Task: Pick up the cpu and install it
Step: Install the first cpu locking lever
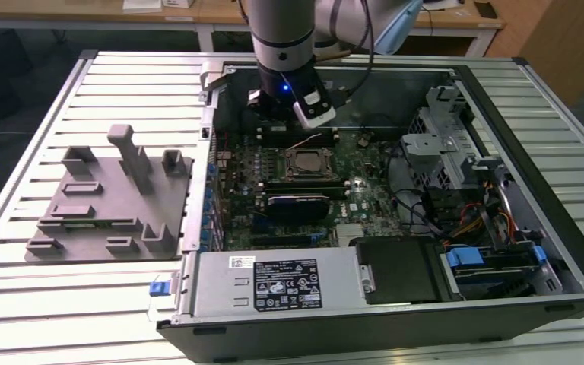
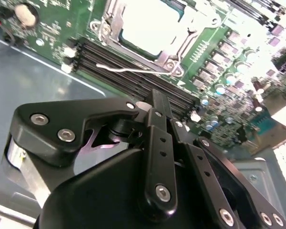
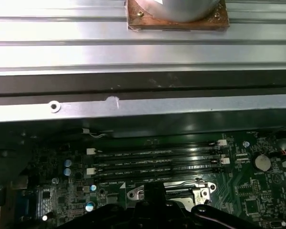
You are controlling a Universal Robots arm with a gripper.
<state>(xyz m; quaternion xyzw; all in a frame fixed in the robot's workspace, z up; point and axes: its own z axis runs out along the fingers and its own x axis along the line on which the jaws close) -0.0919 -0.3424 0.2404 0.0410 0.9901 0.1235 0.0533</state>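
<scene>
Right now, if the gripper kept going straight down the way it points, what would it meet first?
Probably the motherboard, at the memory slots just beside the socket rather than the socket itself; depth is hard to judge, so the exact landing spot is uncertain.

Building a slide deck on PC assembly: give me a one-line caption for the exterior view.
Robot arm's hand poised inside the open computer case above the motherboard socket, grey tray alongside.
</scene>
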